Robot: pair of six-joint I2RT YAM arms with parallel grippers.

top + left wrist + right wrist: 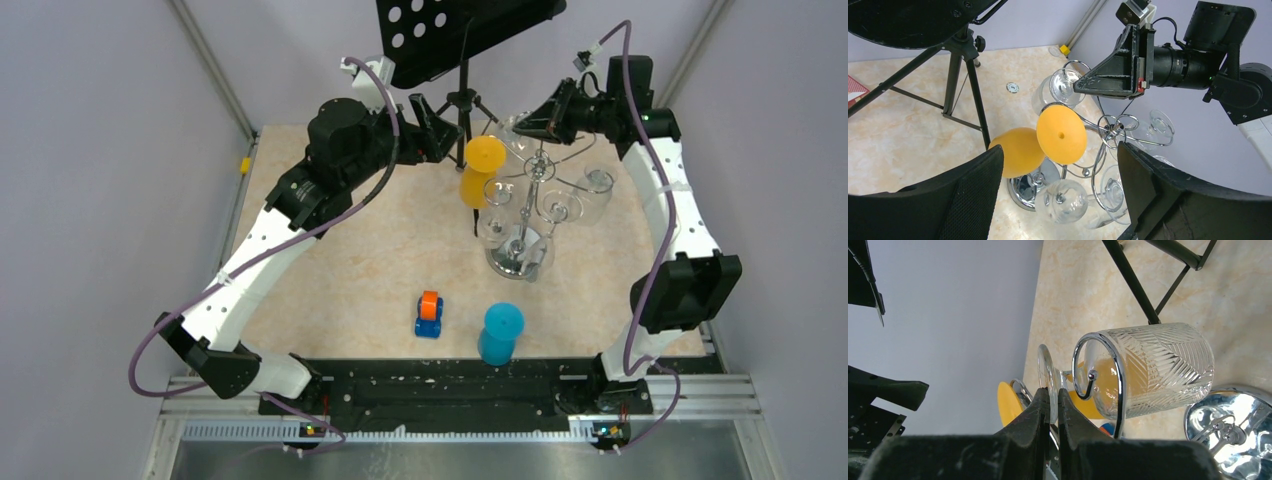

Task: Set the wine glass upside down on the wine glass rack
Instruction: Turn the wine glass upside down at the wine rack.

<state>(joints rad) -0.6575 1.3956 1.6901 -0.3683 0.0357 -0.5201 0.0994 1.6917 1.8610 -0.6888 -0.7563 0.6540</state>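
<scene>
The chrome wine glass rack stands right of the table's middle, with clear glasses and an orange glass hanging upside down on it. My right gripper is shut on the thin foot of a clear wine glass with a leaf-cut bowl. It holds the glass at the rack's far top, and a curled hook arm loops round the stem. My left gripper is open and holds nothing. It hovers just left of the rack, facing the orange glass and the domed base.
A black tripod music stand rises at the back, close behind the rack, and its legs stand near the held glass. A blue cup and a small blue-and-orange toy sit near the front. Walls close in both sides.
</scene>
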